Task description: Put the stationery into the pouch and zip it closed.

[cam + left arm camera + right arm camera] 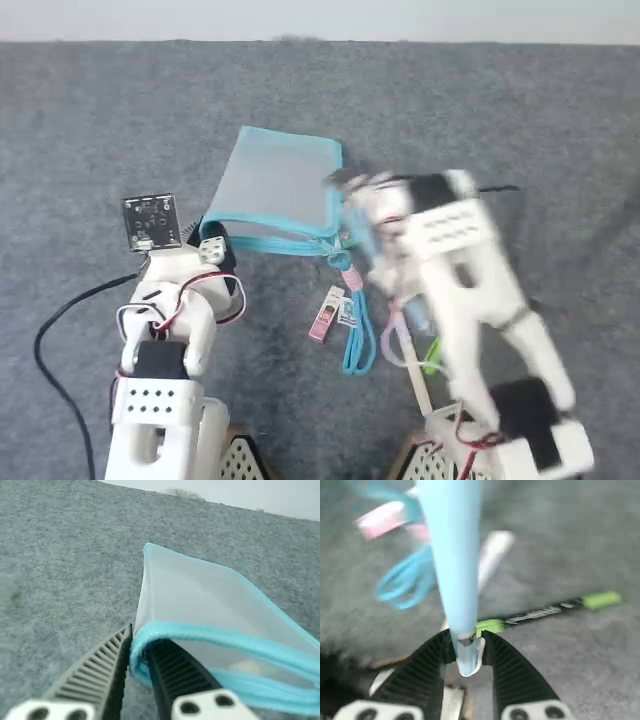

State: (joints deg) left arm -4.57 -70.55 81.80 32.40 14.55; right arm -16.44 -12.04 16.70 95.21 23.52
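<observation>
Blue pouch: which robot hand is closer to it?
Left. The left gripper pinches the pouch by its blue edge. The right gripper holds a pale blue pen beside the pouch's other corner.

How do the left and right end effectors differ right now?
The left end effector pinches the blue rim of the pouch; the right end effector clamps a light blue pen. In the high view, the left one sits at one end of the pouch's mouth, the right one near the other end. Both are shut on something.
</observation>
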